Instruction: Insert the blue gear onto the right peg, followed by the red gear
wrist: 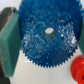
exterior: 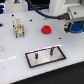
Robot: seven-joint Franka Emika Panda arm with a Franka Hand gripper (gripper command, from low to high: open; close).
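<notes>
Jaws [wrist: 44, 37] closed on the blue gear [wrist: 47, 35], pads bearing on opposite toothed edges; one green pad [wrist: 10, 42] plainly seen, the other mostly cut off by the right edge of the picture. Hub bore faces the wrist camera, unobstructed. Red gear [exterior: 47, 29] lies flat on the worktop [exterior: 15, 50], just beside and below the held gear. Grey plate [exterior: 46, 56] with the right peg [exterior: 52, 50] stands well apart from the jaws. Risks, as judged: grip is on teeth only, so the gear may tilt or rotate in transit; a tilted bore would jam on the peg tip. The shorter pin [exterior: 37, 56] stands close by; the wide disc could foul it.
</notes>
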